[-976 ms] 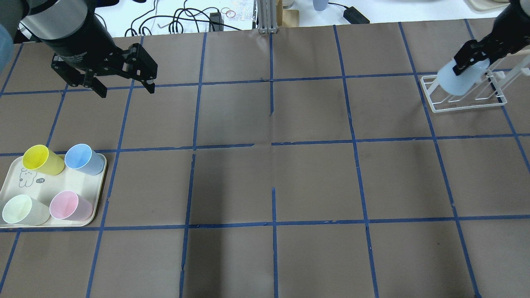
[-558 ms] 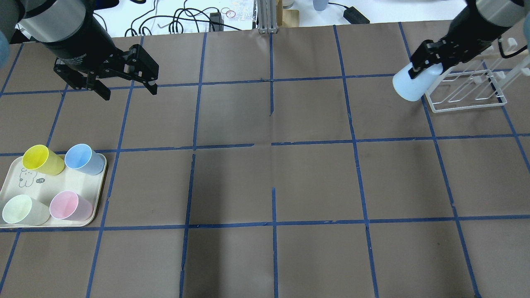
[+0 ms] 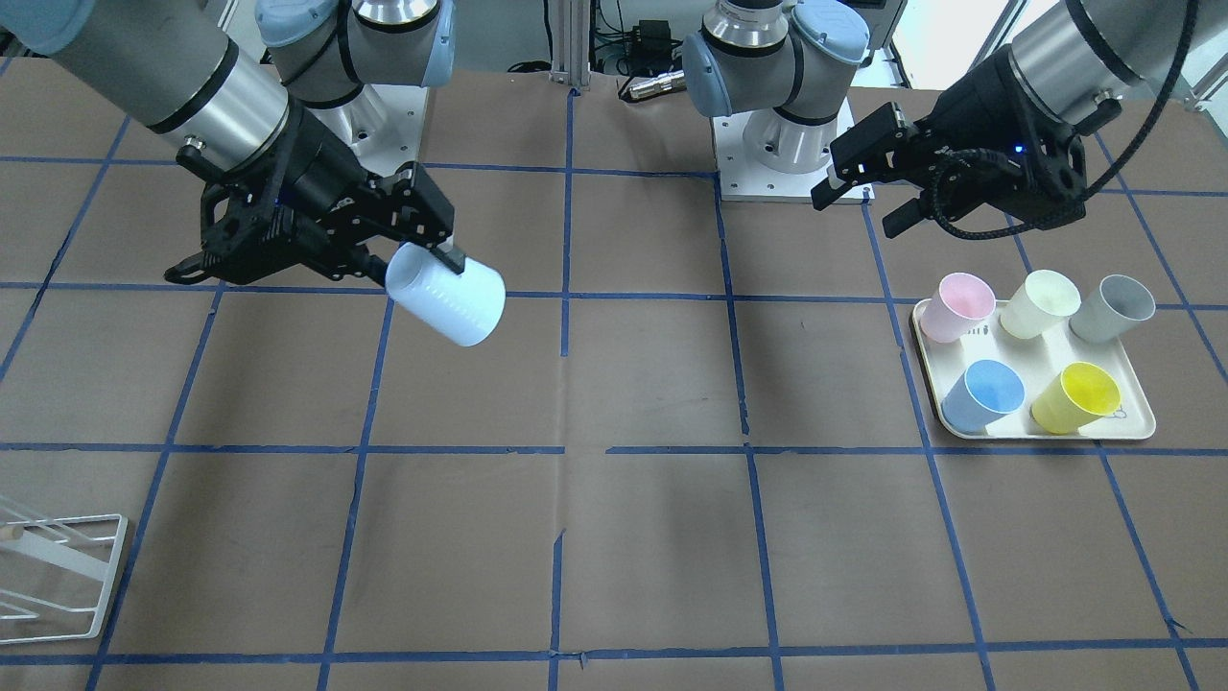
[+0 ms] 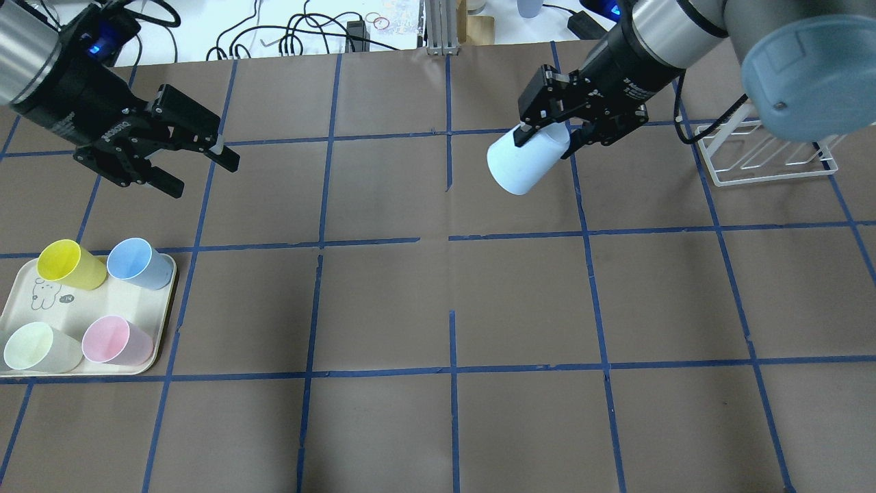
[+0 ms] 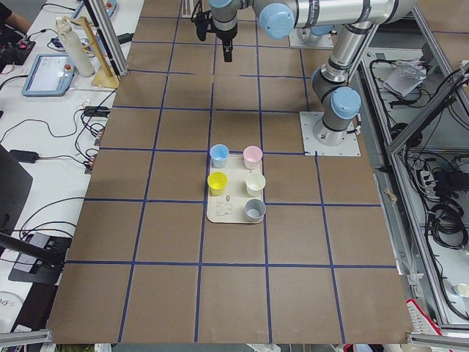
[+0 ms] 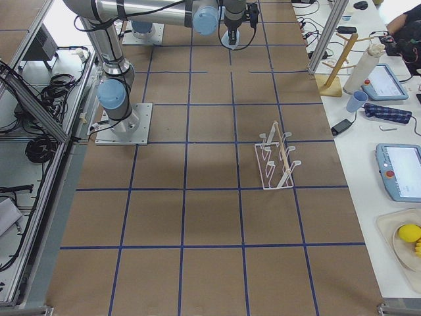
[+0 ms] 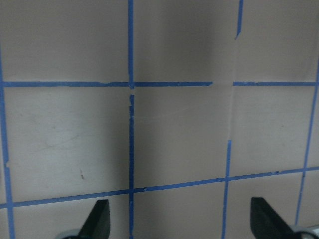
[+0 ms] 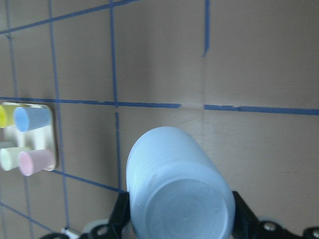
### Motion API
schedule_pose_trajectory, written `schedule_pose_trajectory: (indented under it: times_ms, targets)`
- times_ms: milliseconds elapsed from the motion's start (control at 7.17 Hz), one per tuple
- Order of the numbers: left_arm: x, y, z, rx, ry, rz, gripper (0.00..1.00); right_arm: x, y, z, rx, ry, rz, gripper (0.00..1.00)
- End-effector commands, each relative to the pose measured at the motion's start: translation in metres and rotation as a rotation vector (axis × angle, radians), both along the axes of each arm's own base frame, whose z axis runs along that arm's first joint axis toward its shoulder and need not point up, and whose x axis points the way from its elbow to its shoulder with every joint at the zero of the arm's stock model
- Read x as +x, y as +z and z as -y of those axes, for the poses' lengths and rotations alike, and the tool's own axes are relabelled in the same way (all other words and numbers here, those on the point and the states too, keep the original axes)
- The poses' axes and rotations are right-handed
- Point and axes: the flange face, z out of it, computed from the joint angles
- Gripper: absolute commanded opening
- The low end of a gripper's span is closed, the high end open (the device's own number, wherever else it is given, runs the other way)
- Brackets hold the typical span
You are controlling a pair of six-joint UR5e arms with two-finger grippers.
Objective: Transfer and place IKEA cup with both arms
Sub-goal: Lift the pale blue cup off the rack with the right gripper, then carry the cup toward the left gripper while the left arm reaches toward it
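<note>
Right fingers (image 4: 575, 142) are clamped on the cup (image 4: 523, 164) near its base, holding it aloft over the surface (image 4: 383, 424) just right of centre, tilted, rim pointing toward the left fingers (image 4: 222, 156), wide open, empty, well apart.

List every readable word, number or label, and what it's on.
Nothing reads clearly.
Left gripper, white lettering on its body: too small.
Right gripper, same: too small.
Tray, dark mark beside a doodle: blurred.
IKEA cup: no print visible.
</note>
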Motion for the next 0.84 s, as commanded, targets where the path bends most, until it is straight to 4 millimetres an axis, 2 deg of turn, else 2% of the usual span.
schedule_pose_trajectory:
  times_ms: [0,139,279,418,558,697]
  targets:
    - [-0.003,-0.067,0.001,0.057,0.141,-0.353,1.00,0.025,0.026,-0.009,0.049,-0.029,0.332,0.00]
    - [-0.013,-0.085,-0.002,0.077,0.215,-0.486,1.00,0.032,0.027,-0.008,0.083,-0.041,0.472,0.00]
    - [-0.021,-0.090,0.001,0.066,0.268,-0.602,1.00,0.035,0.018,-0.009,0.123,-0.058,0.589,0.00]
    - [-0.037,-0.089,0.003,0.059,0.280,-0.680,1.00,0.034,0.001,-0.010,0.170,-0.089,0.715,0.00]
    - [-0.070,-0.083,0.000,0.064,0.267,-0.763,1.00,0.035,-0.015,-0.012,0.217,-0.119,0.846,0.00]
    - [-0.074,-0.087,-0.003,0.070,0.283,-0.797,1.00,0.036,-0.025,-0.015,0.245,-0.138,0.899,0.00]
